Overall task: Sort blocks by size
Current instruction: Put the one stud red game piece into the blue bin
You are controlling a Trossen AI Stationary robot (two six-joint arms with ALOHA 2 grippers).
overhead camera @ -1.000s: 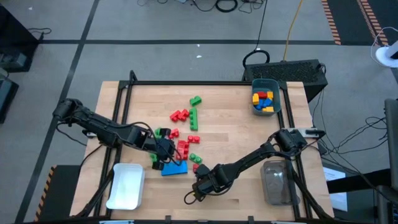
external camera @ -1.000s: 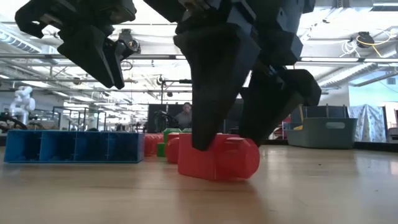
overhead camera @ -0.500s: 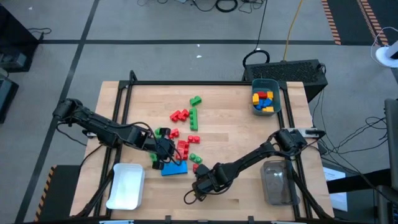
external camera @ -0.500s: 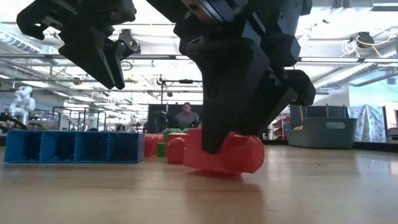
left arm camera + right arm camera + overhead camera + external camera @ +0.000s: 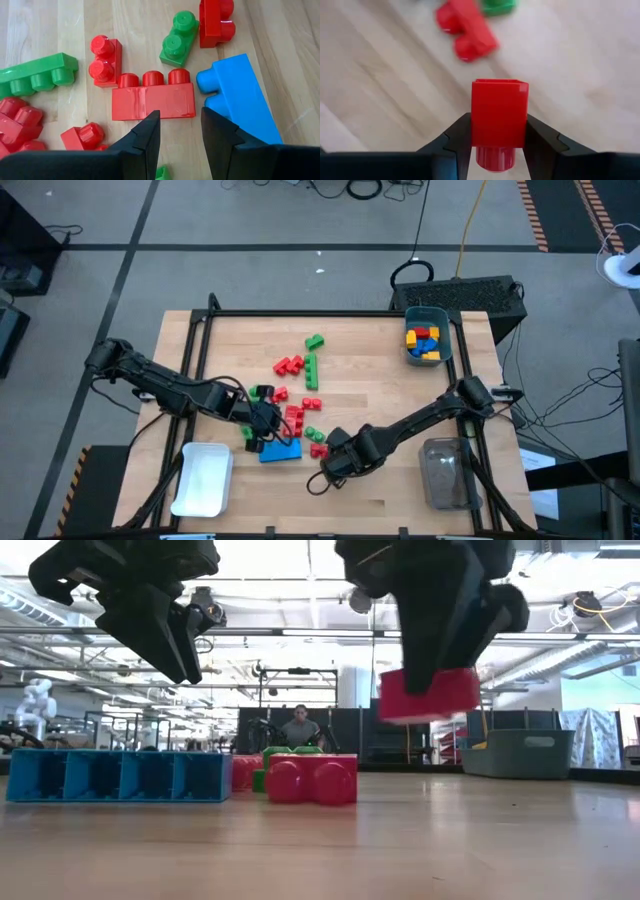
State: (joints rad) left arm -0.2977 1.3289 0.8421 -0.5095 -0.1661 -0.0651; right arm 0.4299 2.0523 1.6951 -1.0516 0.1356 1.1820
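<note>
Over the table, high view: I see my right gripper [image 5: 337, 458] near the front middle, my left gripper [image 5: 268, 423] over the near-left edge of the pile.
Blocks, high view: most blocks [image 5: 296, 395] lie loose mid-table, red and green, with a blue bar [image 5: 281, 450] at the near edge of the pile.
Sorted so far: a teal bin [image 5: 444, 326] at the far right holds yellow, blue and red pieces; the white bin [image 5: 203, 478] near left and the clear bin [image 5: 443, 472] near right look empty to me.
Progress: I judge we are early; most of the pile is left to sort.
Low view, right arm: a red block [image 5: 428, 695] hangs clear of the wood, clamped in my right jaws.
Low view, table: another red piece [image 5: 310, 780] sits on the table below and to its left.
Low view, room: a person [image 5: 300, 729] sits far behind.
Left wrist: my left jaws stand apart, holding nothing, over a three-stud red bar [image 5: 153, 96].
Left wrist, neighbours: the blue bar just right of it, a green pair [image 5: 178, 39] beyond.
Right wrist: both fingers [image 5: 456, 137] press the red block's sides, stud pointing toward the wrist.
Writing: I can read no brand or label anywhere.
</note>
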